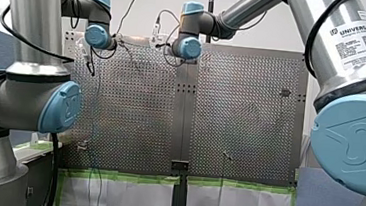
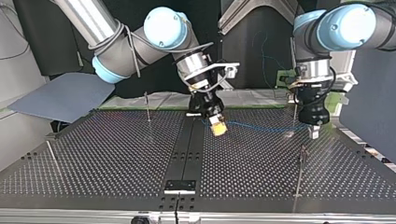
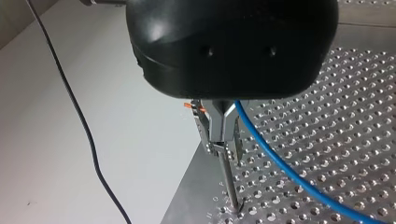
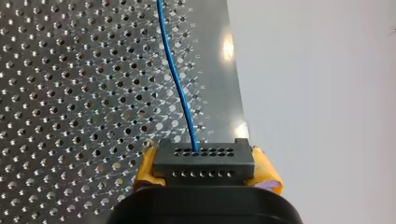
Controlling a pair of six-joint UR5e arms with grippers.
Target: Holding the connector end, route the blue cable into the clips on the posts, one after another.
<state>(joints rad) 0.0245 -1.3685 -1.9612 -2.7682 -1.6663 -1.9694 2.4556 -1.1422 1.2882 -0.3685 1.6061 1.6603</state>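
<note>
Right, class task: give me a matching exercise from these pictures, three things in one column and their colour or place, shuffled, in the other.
Things:
1. connector
2. cable
3. left claw

Descriptions:
A. at the top of a thin post
B. black, clamped between yellow pads
C. blue, running over the perforated table

Pairs: 1-B, 2-C, 3-A.

A: Where do the wide views sit?
B: Front: high behind the robot, looking over the desk. Top: high across it, facing back. Same desk, opposite ends.
A: The wrists?
B: Close, along each arm's fingers; both catch the blue cable.
</note>
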